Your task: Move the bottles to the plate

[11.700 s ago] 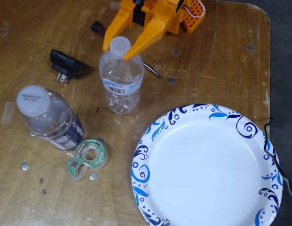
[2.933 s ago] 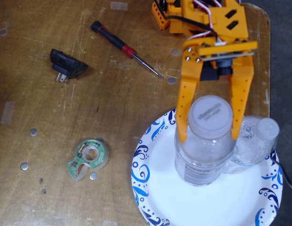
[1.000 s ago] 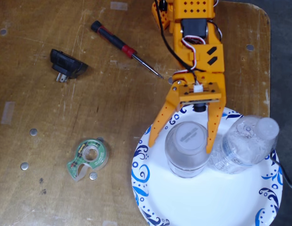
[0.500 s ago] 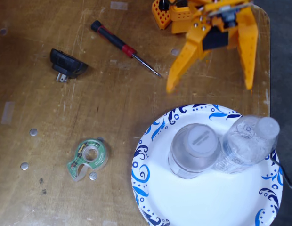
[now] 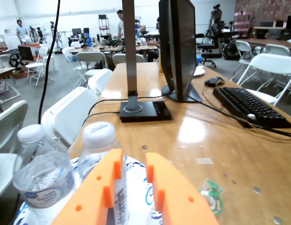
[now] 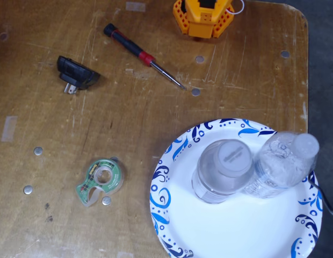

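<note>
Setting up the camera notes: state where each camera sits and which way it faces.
Wrist view: rides behind the gripper, low, looking across the table toward monitors; orange fingers show.
Fixed view: above, looking straight down on the table; only the arm's orange gripper shows.
Shared: both bottles, the plate and the green tape dispenser.

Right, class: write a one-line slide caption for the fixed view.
Two bottles, the wider beside the slim, stand on the plate; tape dispenser, screwdriver and plug lie on the table.

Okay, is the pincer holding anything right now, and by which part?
Nothing. The pincer is empty; both bottles stand free on the plate.
</note>
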`<state>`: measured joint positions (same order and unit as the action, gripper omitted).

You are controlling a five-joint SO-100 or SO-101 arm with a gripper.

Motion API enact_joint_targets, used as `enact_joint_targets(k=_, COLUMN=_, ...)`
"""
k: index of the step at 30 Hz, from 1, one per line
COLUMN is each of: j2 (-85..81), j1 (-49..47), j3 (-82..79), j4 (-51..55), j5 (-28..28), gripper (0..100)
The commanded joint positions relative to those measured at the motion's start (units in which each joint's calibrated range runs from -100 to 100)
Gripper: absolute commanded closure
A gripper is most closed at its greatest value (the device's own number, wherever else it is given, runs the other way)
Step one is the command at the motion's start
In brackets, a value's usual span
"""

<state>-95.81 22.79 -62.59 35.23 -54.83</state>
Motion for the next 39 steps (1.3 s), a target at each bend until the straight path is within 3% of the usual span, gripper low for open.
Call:
enact_joint_targets(k=1, j2=-3.6, j1=0.12, j3=-4.98, j4=0.45, j5=0.89, gripper=96)
enact_joint_targets(k=13, j2=-3.1, j1=2.39, j3=-15.61, j4=-0.42, j5=0.84, gripper=96)
enact_joint_targets(k=25, j2=-3.01, j1=2.82, j3=-32.73, j4=-22.09, j5=0.84, gripper=97)
enact_joint_targets(k=39, j2=-3.01, j1=2.17, j3=-36.42, j4=-26.01, j5=0.63, gripper=97)
